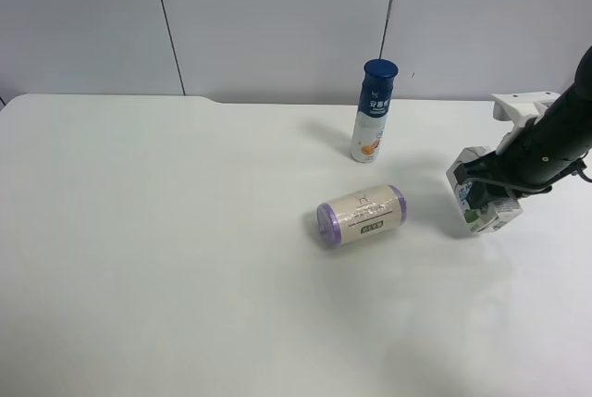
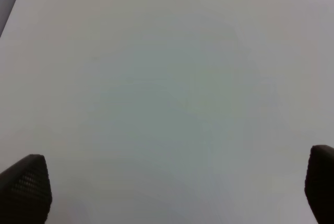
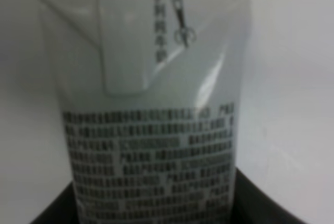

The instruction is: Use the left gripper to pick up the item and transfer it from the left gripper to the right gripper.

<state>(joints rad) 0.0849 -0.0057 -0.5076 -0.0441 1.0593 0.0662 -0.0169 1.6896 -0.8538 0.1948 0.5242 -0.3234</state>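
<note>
The item, a small white milk carton [image 1: 497, 218] with blue and green print, hangs just above the table at the exterior high view's right. My right gripper [image 1: 481, 195] is shut on it, on the black arm with the white bracket [image 1: 520, 105]. In the right wrist view the carton [image 3: 151, 104] fills the frame, and black fingers [image 3: 261, 200] show at its lower sides. My left gripper [image 2: 172, 187] is open over bare white table, with nothing between its black fingertips [image 2: 26, 187]. The left arm is out of the exterior high view.
A cream roll with purple ends [image 1: 362, 216] lies on its side mid-table, left of the carton. A tall blue-capped bottle [image 1: 375, 110] stands upright behind it. The white table [image 1: 185, 230] stretches wide to the left, and a grey wall lies behind.
</note>
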